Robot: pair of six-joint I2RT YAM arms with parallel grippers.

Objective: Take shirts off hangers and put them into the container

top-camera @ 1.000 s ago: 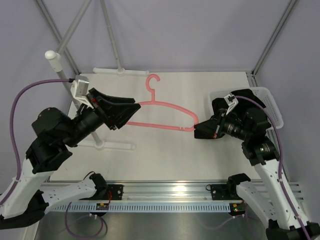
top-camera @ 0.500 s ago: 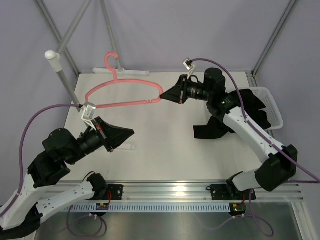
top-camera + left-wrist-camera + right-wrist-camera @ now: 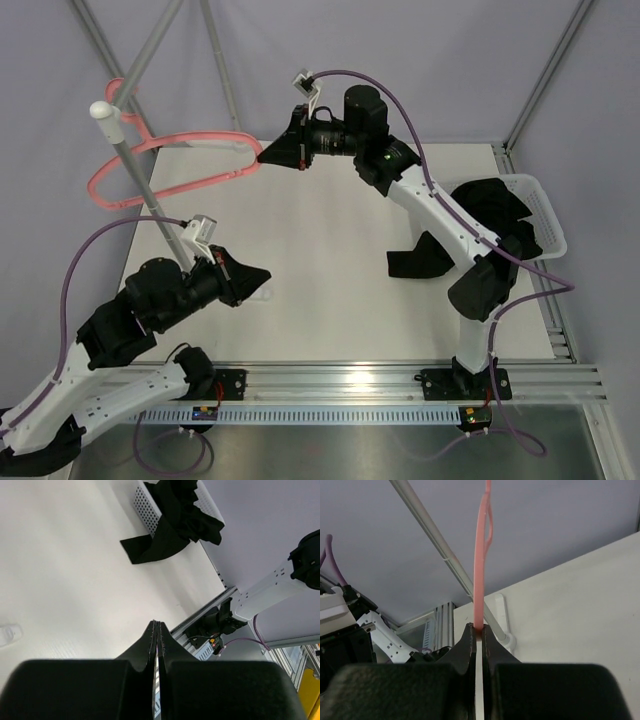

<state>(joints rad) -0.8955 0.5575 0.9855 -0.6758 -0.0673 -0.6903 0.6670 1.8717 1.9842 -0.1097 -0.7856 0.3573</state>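
Above the far-left corner of the tabletop, the right gripper (image 3: 263, 157) pinches one end of the thin pink plastic hanger (image 3: 479, 580). It holds the hanger bare and high, with the hook close beside the white metal rack pole (image 3: 135, 165). Toward the near-left corner the left gripper (image 3: 155, 624) hovers, jaws pressed together on nothing. The large black fabric shirt (image 3: 488, 205) lies in the white mesh-sided plastic basket (image 3: 549, 216) at the right edge, part of it spilling onto the tabletop. Gripped only at its tip, the hanger could swivel or slip, or its hook could knock the pole. The trailing cloth might drag the shirt out.
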